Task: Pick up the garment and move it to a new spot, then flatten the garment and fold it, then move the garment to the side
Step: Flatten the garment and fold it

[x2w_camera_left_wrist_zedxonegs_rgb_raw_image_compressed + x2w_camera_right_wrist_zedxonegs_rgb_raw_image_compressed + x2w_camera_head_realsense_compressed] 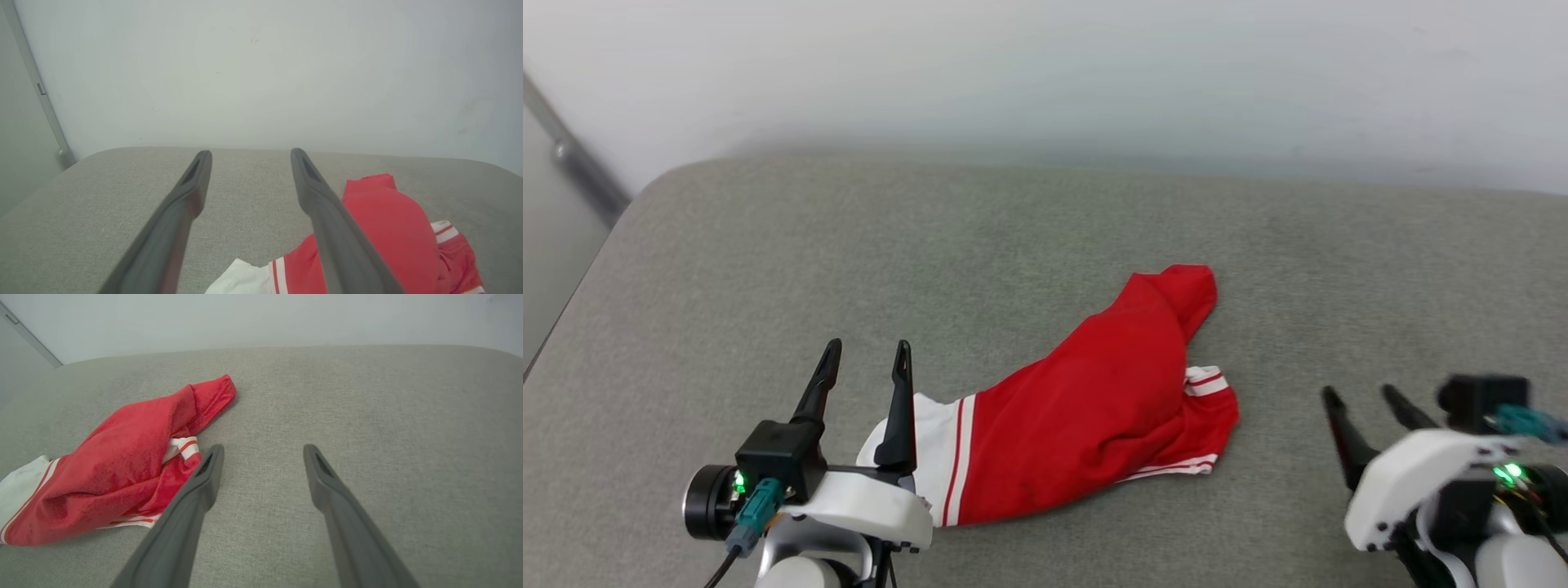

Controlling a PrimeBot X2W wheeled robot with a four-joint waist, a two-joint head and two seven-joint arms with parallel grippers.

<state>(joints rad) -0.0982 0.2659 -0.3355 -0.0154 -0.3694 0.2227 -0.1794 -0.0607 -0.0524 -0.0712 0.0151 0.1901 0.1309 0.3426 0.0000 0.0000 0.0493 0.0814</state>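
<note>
Near the front edge of the cushion [768,261], with the garment [1086,408] slanting from near-left to far-right, just beside the left gripper [867,347], farther from the right gripper [1359,394], both spread wide, empty.

Open grey woven cushion surface [1029,220] is left on all sides of the crumpled red-and-white garment [1086,400]; passage beyond is closed by the pale wall [1045,73].
</note>
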